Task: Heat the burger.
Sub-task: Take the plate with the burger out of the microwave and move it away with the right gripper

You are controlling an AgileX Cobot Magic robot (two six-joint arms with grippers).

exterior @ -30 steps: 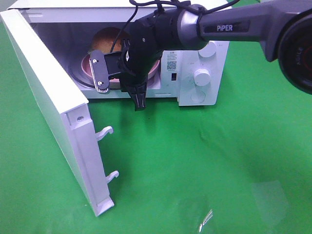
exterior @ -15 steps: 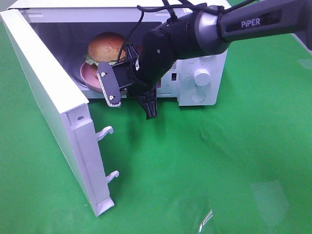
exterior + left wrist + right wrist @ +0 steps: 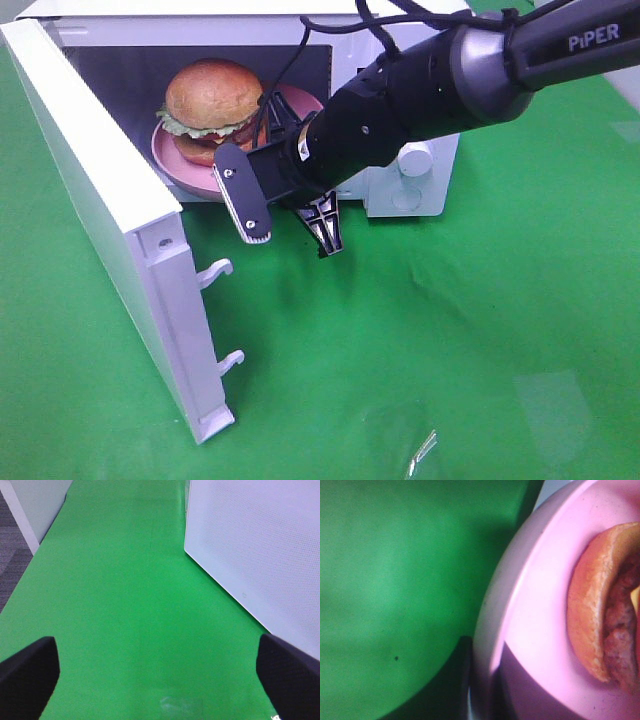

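Nearest the camera it's just bare green counter (image 3: 420, 350), then the swung-open microwave door (image 3: 110, 220) on the left with its two latch hooks sticking out.

Next back is the right hand (image 3: 290, 215), closed on the plate rim, hanging just in front of the microwave's (image 3: 415, 185) opening at its near right corner. One finger (image 3: 243, 191) points down-left, the other sits lower right.

Just behind and left of that hand, inside the cavity, the burger (image 3: 208, 105) sits on a pink plate (image 3: 175, 160). In the right wrist view the plate rim and bun edge fill the right half of the picture, so the hand is on the rim but apart from the bun.

Handling-wise, I'd guess the burger is light and squishy, with a glossy bun that could slip and layers that slide if pinched. Better to hold the stiff plate rim on the near side than the bun itself.

The left hand (image 3: 160, 680) shows wide in its own wrist view, holding nothing, over the counter beside a white panel, probably the microwave's side, hard to say.
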